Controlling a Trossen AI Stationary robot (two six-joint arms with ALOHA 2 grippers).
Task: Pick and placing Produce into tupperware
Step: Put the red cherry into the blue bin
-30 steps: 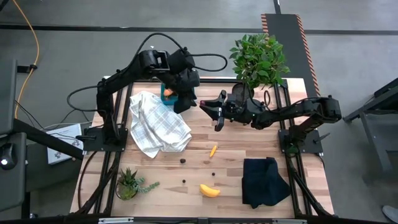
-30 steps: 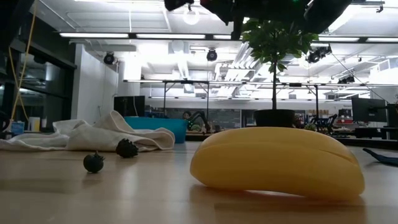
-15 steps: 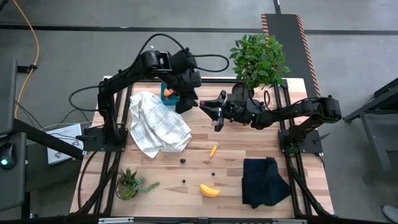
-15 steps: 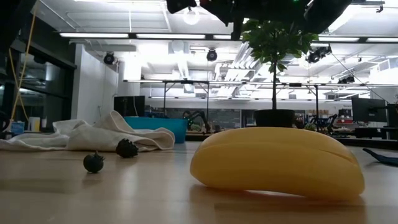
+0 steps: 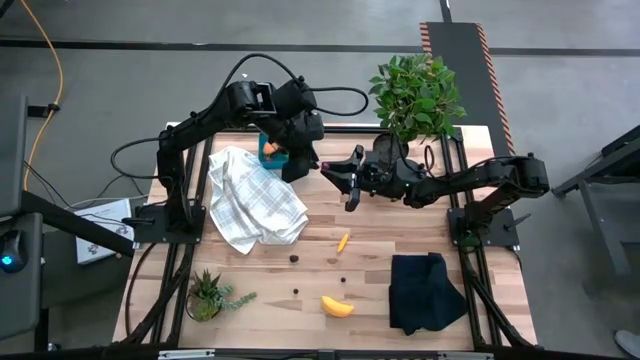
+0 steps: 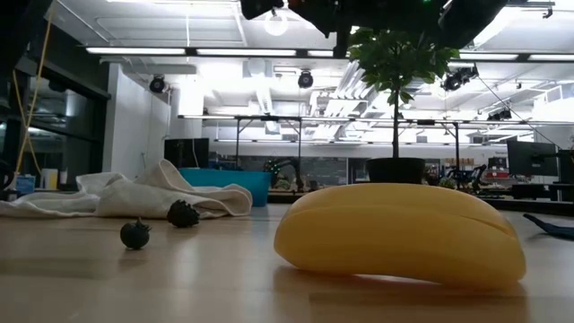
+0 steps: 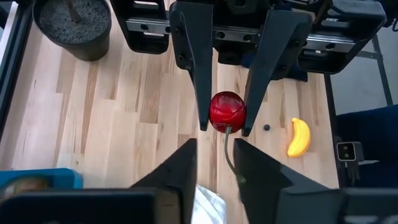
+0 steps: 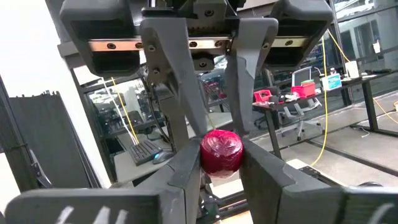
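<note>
Round glossy red fruit [image 7: 227, 112] with thin green stem

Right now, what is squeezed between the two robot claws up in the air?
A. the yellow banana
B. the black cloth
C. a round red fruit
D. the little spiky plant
C: both wrist views show the round red fruit pinched between the left gripper and the right gripper, while the banana, black cloth and spiky plant all sit on the table.
</note>
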